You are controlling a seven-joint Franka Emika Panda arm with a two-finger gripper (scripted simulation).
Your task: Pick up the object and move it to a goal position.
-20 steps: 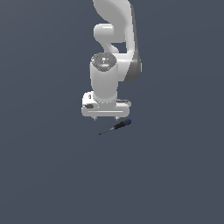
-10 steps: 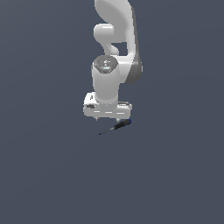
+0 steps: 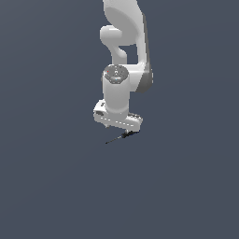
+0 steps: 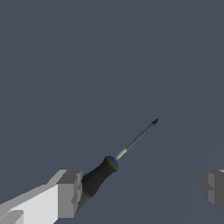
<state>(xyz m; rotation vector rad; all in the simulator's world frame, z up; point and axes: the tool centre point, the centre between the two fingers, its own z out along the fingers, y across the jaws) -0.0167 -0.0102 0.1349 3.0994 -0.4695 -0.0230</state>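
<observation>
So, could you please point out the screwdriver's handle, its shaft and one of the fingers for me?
handle (image 4: 99,174), wrist view, on the black grip's middle.
shaft (image 4: 139,137), wrist view, midway along the thin metal rod.
fingers (image 4: 69,194), wrist view, on the grey pad face of the one beside the handle.

exterior distant, wrist close, sharing screwdriver (image 4: 114,161)
</observation>
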